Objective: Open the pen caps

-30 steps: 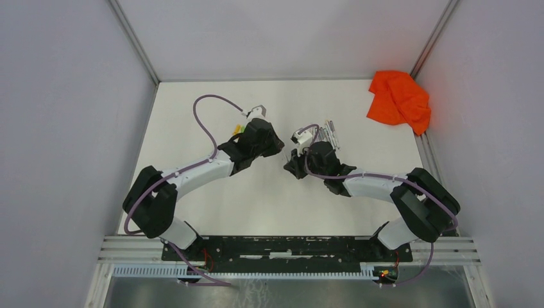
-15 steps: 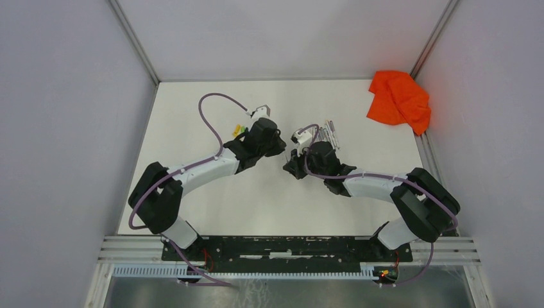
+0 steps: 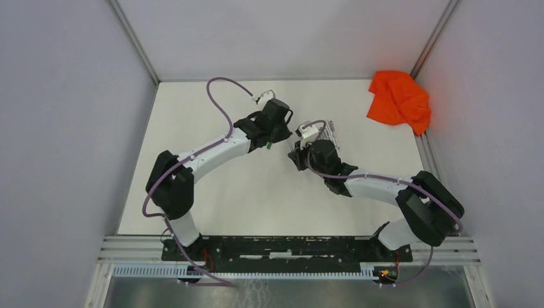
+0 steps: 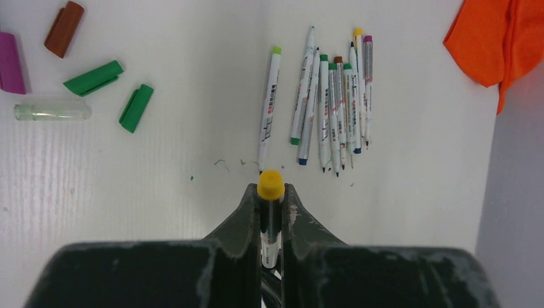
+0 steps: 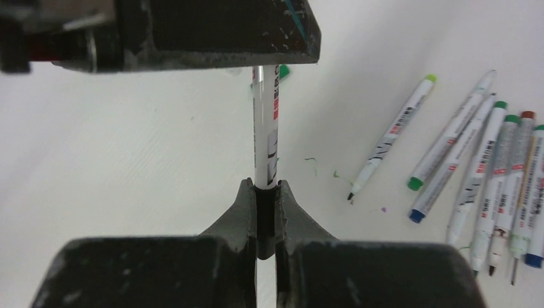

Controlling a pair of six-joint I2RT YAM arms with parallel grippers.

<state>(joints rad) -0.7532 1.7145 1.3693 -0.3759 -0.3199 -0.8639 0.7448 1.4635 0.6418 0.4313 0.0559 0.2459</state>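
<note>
Left wrist view: we hold one pen with both pincers.

Our left pincer point(image 4: 271, 192) is pinching the thin white pen barrel point(image 5: 266, 128) just under its stubby yellow plastic end point(image 4: 271, 185), which we think is the end plug. Our right pincer point(image 5: 265, 186) pinches the far end, so each side can pull. Loose green plastic caps point(image 4: 94, 77) lie on the white surface point(image 4: 160, 212), well apart from the row of bare pens point(image 4: 333, 102).

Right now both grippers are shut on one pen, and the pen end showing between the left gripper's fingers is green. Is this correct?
Not quite: that end is yellow, as the left wrist view shows. The left gripper and the right gripper are indeed both shut on one pen.
</note>
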